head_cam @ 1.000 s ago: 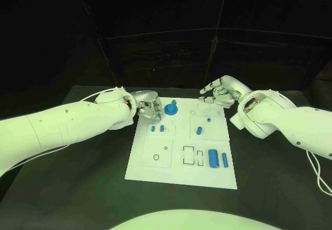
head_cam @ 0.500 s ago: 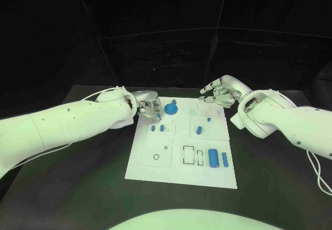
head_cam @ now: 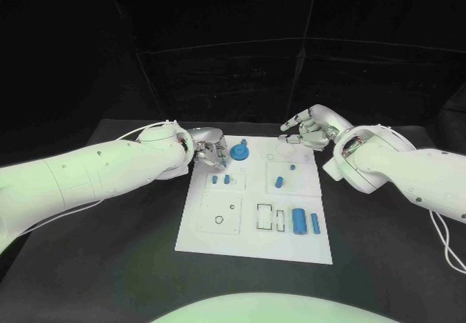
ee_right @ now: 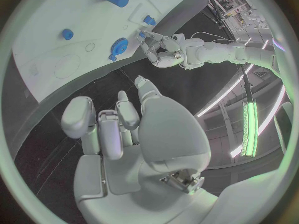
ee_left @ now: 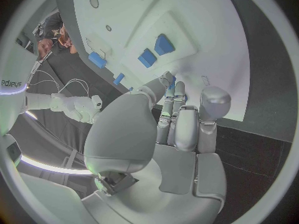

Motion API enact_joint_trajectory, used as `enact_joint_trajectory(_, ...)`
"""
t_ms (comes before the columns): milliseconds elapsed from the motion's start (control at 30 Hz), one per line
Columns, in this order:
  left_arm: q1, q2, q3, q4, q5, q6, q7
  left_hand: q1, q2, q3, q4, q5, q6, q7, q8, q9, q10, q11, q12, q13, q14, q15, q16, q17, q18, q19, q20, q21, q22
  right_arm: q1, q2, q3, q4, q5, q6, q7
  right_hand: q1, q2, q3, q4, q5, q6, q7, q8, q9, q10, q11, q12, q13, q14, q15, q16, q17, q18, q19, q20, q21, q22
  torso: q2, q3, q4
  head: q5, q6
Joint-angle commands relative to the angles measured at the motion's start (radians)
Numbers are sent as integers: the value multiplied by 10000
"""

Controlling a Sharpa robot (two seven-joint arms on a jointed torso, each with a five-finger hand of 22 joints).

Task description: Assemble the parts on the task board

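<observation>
The left hand [head_cam: 211, 154], fingers curled in and holding a small blue part at the fingertips, hovers beside the round blue part [head_cam: 240, 153] at the task board's [head_cam: 250, 229] far end, apparently about to set the small part down, while the right hand [head_cam: 309, 131] waits empty, fingers loosely apart.

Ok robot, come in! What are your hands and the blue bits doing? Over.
Left hand at task board far corner, beside blue gear; holding small blue part. Right hand off the far edge, holding nothing. Nothing blocking.
</observation>
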Motion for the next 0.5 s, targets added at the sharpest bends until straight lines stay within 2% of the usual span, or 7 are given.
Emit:
enact_joint_trajectory(33, -9, 26, -6, 23, 42, 215, -60, -58, -38, 59, -6, -33, 62, 19, -32, 6, 52, 1, -32, 7, 77, -8, -21, -11, -165, 50, -8, 7, 1, 18, 13, 6, 4, 11, -45, 75, 8, 102, 46, 11, 59, -27, 34, 36, -17, -46, -13, -35, -12, 554, -46, -53, 402, 53, -81, 18, -47, -15, 1, -2, 4, 2, 2)
enact_joint_trajectory(500, -12, 72, -8, -11, 41, 329, -162, -56, -45, 69, -16, -33, 59, 18, -44, 5, 52, 2, -50, 6, 76, -7, -21, -10, -165, 47, -7, 3, 0, 18, 24, 6, -3, 11, -36, 72, 8, 102, 46, 11, 59, -27, 34, 36, -17, -46, -13, -35, -12, 554, -46, -53, 402, 53, -81, 18, -47, -15, -1, 3, 5, -17, -34)
